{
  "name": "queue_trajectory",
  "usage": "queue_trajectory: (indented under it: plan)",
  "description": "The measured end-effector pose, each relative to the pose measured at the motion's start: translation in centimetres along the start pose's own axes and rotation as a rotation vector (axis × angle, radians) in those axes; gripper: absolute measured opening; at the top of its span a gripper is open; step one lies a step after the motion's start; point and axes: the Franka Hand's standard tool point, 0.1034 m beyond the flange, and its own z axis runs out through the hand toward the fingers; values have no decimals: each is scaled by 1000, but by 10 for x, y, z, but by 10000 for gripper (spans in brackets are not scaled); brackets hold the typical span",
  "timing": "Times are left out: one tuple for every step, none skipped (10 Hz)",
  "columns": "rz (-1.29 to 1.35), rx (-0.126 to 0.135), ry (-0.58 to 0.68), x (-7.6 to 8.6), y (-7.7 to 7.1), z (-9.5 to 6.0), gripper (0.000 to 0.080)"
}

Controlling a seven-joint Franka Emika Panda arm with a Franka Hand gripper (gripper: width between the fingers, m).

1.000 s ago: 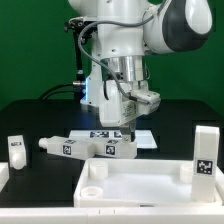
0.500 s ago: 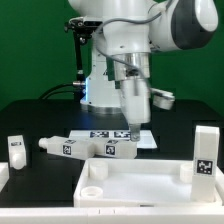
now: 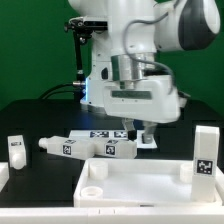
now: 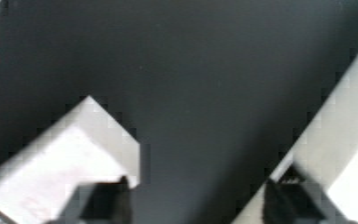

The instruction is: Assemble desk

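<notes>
The desk's white tabletop panel (image 3: 150, 182) lies flat at the front of the table. Two tagged white legs (image 3: 68, 147) (image 3: 112, 149) lie end to end behind it. A third leg (image 3: 15, 150) lies at the exterior view's left and a fourth (image 3: 203, 150) stands at its right. My gripper (image 3: 138, 129) hangs just above the table behind the lying legs, holding nothing. In the wrist view the gripper (image 4: 197, 200) is open, its dark fingertips (image 4: 105, 196) wide apart with only black table between them.
The marker board (image 3: 142, 140) lies on the black table under the gripper. In the wrist view white surfaces (image 4: 51, 150) (image 4: 345, 110) show on both sides of the open fingers. The robot base stands behind.
The wrist has turned about its vertical axis, so the hand's broad side faces the exterior camera. The hand has shifted slightly toward the exterior view's right. The parts have not moved.
</notes>
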Motion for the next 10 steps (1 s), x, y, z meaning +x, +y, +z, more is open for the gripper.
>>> queue_trajectory:
  plan:
    - [-155,2,-3,-4,-5,-3,567]
    - [-322,13,-4,-4,-8,-10,567]
    - [-334,16,0,-2,-9,-12,635]
    - [-420,11,1,-2,-9,-12,645]
    - [-480,8,2,-1,-9,-11,645]
    - [-644,-1,30,6,-6,-11,649]
    - [-894,-25,68,13,3,-9,649]
    - [-1116,-25,56,8,-2,-10,649]
    - [-1298,-38,56,17,0,-10,649]
    - [-1285,-59,105,27,10,-13,649]
